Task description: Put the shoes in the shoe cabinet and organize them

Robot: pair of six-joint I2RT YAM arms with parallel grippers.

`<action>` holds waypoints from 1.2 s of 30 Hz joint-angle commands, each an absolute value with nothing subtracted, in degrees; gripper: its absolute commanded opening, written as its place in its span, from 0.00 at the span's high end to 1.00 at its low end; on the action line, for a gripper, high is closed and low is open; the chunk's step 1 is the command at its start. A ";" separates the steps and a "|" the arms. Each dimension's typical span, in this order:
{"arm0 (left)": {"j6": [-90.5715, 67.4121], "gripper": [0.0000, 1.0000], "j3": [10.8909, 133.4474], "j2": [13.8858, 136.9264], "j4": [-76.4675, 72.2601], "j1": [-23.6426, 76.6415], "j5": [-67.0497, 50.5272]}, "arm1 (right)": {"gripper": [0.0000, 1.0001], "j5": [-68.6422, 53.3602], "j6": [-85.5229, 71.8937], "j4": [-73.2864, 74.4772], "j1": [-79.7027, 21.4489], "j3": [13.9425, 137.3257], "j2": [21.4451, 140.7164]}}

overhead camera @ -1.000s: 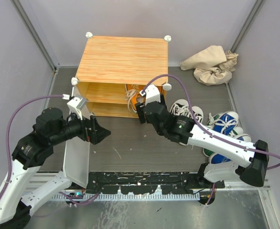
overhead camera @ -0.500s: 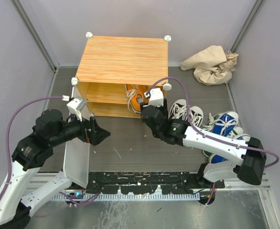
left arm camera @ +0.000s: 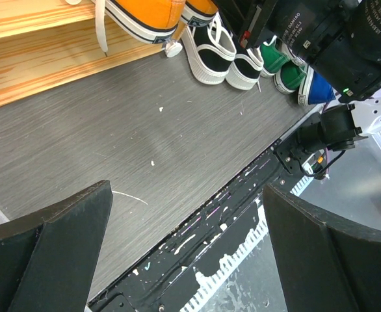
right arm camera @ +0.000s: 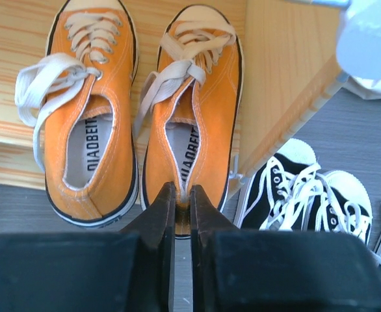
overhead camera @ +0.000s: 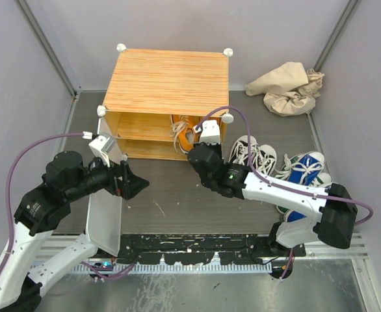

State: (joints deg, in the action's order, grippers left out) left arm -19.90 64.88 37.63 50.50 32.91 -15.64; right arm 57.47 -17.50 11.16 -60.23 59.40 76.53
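The cabinet (overhead camera: 166,81) stands at the upper centre of the top view, its open front facing the bottom of the frame. Its white door (overhead camera: 105,221) is swung out from the left front corner towards the lower left. A crumpled cloth (overhead camera: 288,88) lies at the upper right.

The left gripper (overhead camera: 135,182) is held just right of the door. In the left wrist view its fingers (left arm camera: 67,221) are spread wide apart over bare floor, with nothing between them.

The right gripper (overhead camera: 194,156) is at the right end of the cabinet front. Only the right wrist view shows its grip: the fingers (right arm camera: 161,208) are pinched almost together on the heel rim of the right orange shoe (right arm camera: 197,110).

The orange pair (overhead camera: 187,133) is half hidden under the cabinet top from above. In the right wrist view both shoes are seen side by side on a shelf. Their long axes run front to back, toes pointing into the cabinet at the top of the frame. The heels overhang the shelf's front edge.

The black pair (overhead camera: 252,153) stands on the floor just right of the cabinet, toes towards the upper right. The blue shoes (overhead camera: 306,170) lie further right. The green shoes (left arm camera: 275,62) are seen clearly only in the left wrist view, between the black and the blue.
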 commanded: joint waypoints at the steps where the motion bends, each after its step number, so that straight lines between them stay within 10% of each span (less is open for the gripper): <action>1: -18.94 0.00 65.18 37.00 48.60 33.02 -15.55 | 0.99 65.23 -8.86 -5.81 -60.07 57.85 74.75; 29: -18.31 0.00 64.86 38.35 48.59 33.04 -15.14 | 0.98 50.58 5.12 -29.98 -48.61 47.78 80.02; 36: -18.31 0.01 64.64 38.33 48.60 33.04 -15.01 | 0.41 43.44 -0.92 -22.57 -50.08 45.69 72.41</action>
